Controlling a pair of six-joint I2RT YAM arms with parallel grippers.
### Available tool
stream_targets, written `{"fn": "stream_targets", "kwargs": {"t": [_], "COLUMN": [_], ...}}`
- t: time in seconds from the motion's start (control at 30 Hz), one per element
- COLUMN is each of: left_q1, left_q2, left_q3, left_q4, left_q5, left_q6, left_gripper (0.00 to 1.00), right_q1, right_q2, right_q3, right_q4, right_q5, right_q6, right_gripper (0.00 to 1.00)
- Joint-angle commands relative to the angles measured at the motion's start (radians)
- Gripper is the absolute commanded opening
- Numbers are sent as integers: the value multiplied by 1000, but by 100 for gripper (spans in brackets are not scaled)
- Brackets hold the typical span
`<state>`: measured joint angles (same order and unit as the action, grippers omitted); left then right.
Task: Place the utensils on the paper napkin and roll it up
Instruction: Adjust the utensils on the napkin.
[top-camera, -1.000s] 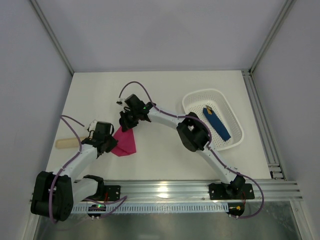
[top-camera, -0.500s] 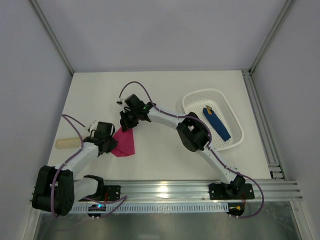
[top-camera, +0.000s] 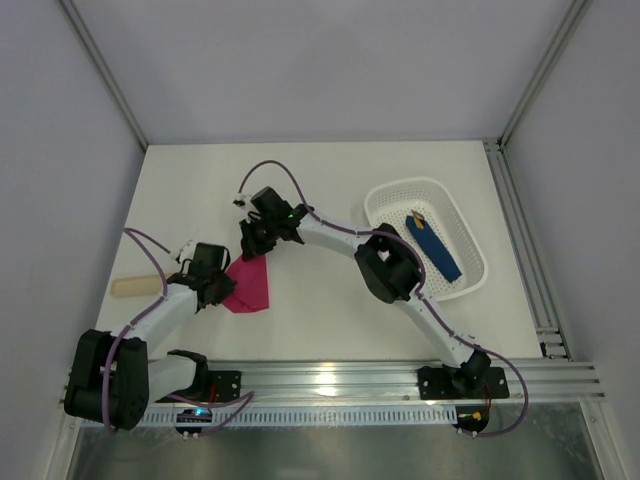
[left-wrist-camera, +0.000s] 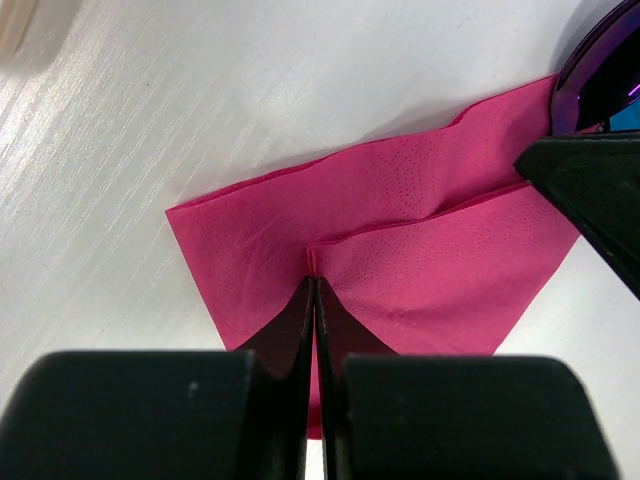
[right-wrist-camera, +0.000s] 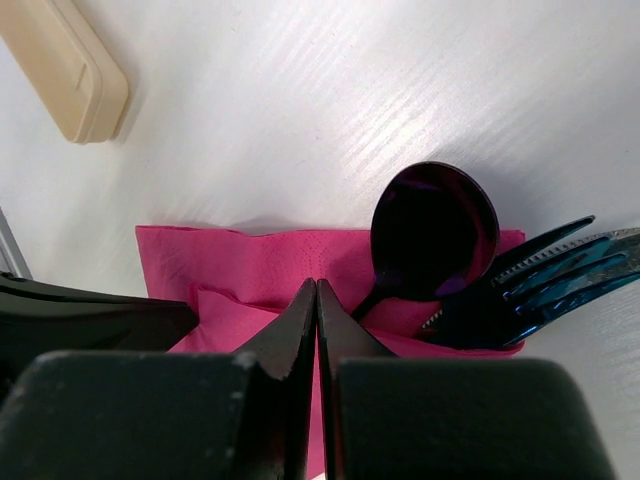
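Napkin (top-camera: 250, 285) mid-roll, barely changed over the last second.
I hold left jaws clenched on its folds, right jaws shut and empty, utensils (right-wrist-camera: 436, 232) partly tucked under; rolling looks unfinished.

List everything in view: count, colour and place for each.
paper napkin: one, magenta, partly folded, on the table between the two grippers
utensils: spoon and fork showing, glossy dark purple, lying on the napkin, heads past its edge
flat stick: one, pale beige, left side of the table
basket: one, white, right side of the table
flat strip: one, blue, inside the basket
table: one, white
left gripper: black, shut, pinching a napkin fold
right gripper: black, shut, empty, just over the napkin beside the utensils
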<state>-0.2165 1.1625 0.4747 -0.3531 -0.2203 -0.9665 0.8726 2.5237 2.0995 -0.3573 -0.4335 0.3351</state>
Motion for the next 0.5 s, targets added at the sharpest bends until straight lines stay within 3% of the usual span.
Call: {"fn": "stream_targets", "kwargs": {"t": [0.0, 0.27, 0.47], "left_q1": [-3, -3, -3], "left_q2": [16, 2, -4], "left_q3": [-11, -18, -19], "left_q4": [-29, -32, -35], "left_q5": [-31, -30, -27], "left_q6": [3, 2, 2], "left_gripper": [0, 0, 0], "right_q1": [-12, -55, -127], "right_q2": [-121, -215, -227], "right_q3": [16, -97, -257], "right_q4": [64, 162, 415], "right_q5": [-24, -92, -390], "right_q6": [4, 61, 256], "right_gripper": [4, 4, 4]}}
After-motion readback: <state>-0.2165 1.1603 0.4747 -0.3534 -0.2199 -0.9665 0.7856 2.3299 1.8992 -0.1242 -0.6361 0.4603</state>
